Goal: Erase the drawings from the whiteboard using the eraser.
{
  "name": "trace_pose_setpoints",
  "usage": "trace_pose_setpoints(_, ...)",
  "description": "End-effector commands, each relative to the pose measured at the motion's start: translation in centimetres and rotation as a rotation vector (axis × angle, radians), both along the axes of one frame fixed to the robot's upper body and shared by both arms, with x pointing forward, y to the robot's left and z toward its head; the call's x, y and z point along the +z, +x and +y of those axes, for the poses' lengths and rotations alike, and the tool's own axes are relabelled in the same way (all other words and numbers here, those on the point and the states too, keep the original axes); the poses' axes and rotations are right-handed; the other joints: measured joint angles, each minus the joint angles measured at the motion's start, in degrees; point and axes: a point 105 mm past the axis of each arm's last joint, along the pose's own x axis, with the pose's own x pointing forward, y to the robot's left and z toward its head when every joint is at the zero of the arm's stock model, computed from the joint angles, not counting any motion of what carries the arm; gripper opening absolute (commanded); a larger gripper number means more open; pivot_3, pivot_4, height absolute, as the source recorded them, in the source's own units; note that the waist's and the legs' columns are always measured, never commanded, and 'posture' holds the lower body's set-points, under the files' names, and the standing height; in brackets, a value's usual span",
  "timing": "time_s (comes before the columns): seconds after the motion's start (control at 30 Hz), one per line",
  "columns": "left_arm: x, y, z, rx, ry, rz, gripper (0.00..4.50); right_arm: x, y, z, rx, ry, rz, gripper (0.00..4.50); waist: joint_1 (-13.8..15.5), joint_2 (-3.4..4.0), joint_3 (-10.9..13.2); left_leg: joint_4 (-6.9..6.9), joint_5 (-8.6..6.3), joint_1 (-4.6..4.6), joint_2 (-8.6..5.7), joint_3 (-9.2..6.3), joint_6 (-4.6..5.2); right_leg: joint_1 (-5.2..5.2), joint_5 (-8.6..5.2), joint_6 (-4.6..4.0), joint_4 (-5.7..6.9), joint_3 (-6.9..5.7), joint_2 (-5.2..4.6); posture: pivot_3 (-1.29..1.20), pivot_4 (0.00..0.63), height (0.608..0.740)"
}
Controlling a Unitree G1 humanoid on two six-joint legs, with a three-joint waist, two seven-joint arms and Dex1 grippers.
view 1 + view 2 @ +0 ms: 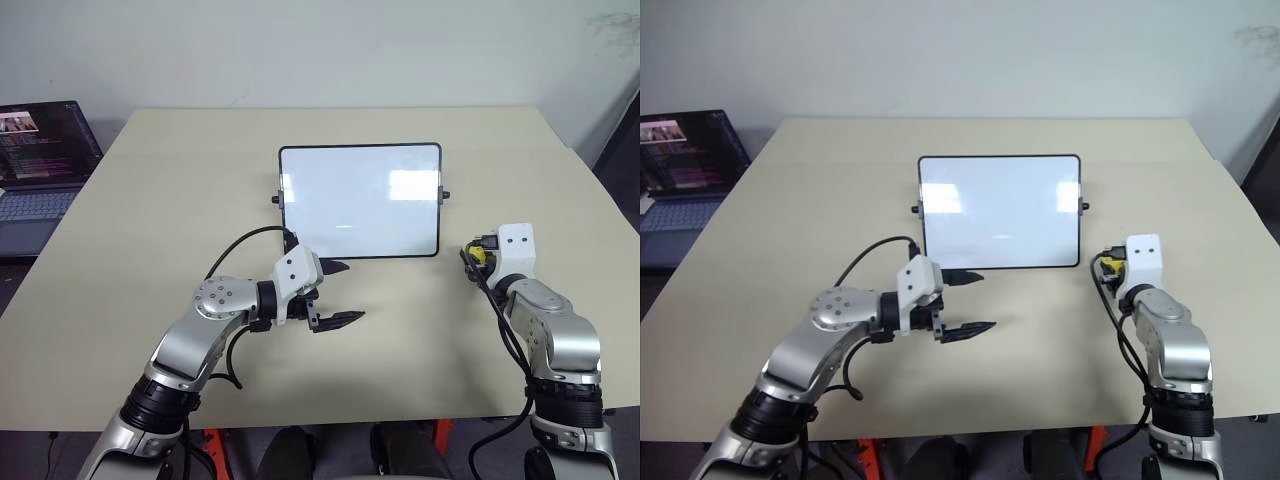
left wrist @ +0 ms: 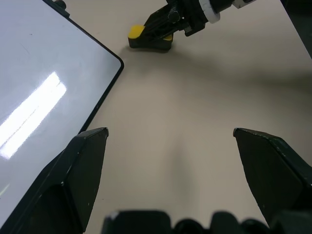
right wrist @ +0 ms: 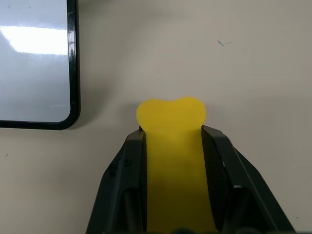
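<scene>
Both right jaws around eraser [image 3: 170,146]

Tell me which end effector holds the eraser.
The right end effector: its fingers are shut on the yellow eraser. The left end effector is open and holds nothing.

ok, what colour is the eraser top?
Yellow; the eraser shows best in the right wrist view, clamped in the right pincer.

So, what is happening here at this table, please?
A humanoid robot works at a beige table. Its right gripper is shut on the yellow eraser, held low beside the near right corner of the whiteboard. The left gripper is open and empty in front of the board's near left corner. The board looks clean; no drawings are visible. A laptop sits at the left.
</scene>
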Motion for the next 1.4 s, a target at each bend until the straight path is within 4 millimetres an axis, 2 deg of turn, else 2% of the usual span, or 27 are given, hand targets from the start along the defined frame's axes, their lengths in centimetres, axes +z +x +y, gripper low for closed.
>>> trace_pose_setpoints(0.03, 0.5, -0.1, -0.2, -0.016, 0.008, -0.05, 4.5, 0.8, 0.3, 0.2, 0.006, 0.008, -0.038, 1.24, 0.0, 0.0, 0.0, 0.0, 0.0, -0.01, 0.0, 0.0, 0.0, 0.0, 0.0, 0.0, 0.0, 0.0, 0.0, 0.0, 0.15, 0.74)
trace_pose_setpoints(0.37, 0.4, -0.1, -0.4, -0.016, 0.001, -0.049, 4.5, -0.6, 0.1, 0.6, 0.003, 0.029, 0.004, 1.24, 0.0, 0.0, 0.0, 0.01, 0.0, 0.0, 0.0, 0.0, 0.0, 0.0, 0.0, 0.0, 0.01, 0.0, 0.0, 0.0, 0.15, 0.74)
trace_pose_setpoints(0.7, 0.6, 0.1, -0.4, -0.012, 0.0, -0.052, 4.5, -0.8, 0.2, 0.4, 0.001, 0.026, 0.004, 1.24, -0.1, 0.0, 0.0, 0.03, 0.0, 0.0, 0.0, 0.01, 0.0, 0.0, 0.0, 0.0, 0.04, 0.0, 0.0, 0.0, 0.15, 0.74)
trace_pose_setpoints(1.0, 0.7, 0.3, -0.4, -0.013, 0.0, -0.057, 4.5, -0.9, 0.1, 0.4, -0.001, 0.024, 0.002, 4.24, -0.1, 0.0, 0.0, 0.04, 0.0, 0.0, 0.01, 0.01, 0.0, 0.0, 0.0, 0.0, 0.05, 0.01, 0.0, 0.0, 0.15, 0.74)
trace_pose_setpoints(1.03, 0.7, 0.3, -0.4, -0.013, 0.0, -0.057, 4.5, -0.8, 0.1, 0.4, -0.002, 0.023, 0.001, 4.47, -0.1, 0.0, 0.0, 0.04, 0.0, 0.01, 0.01, 0.01, 0.0, 0.0, 0.0, 0.0, 0.05, 0.01, 0.0, 0.0, 0.15, 0.74)
trace_pose_setpoints(1.27, 0.7, 0.2, -0.5, -0.019, -0.003, -0.055, 4.5, -0.5, 0.1, 0.1, -0.01, 0.019, -0.008, 4.47, -0.1, 0.0, 0.0, 0.04, 0.0, 0.0, 0.0, 0.02, 0.0, 0.0, 0.0, 0.0, 0.05, 0.01, 0.0, 0.0, 0.15, 0.74)
trace_pose_setpoints(1.4, 1.0, 0.3, -0.3, -0.009, -0.008, -0.062, 4.5, 0.9, 0.1, 0.0, -0.015, 0.022, -0.04, 4.47, 0.0, 0.0, 0.0, 0.04, 0.0, 0.0, 0.01, 0.0, 0.0, 0.0, 0.0, 0.0, 0.06, -0.01, 0.0, 0.0, 0.15, 0.74)
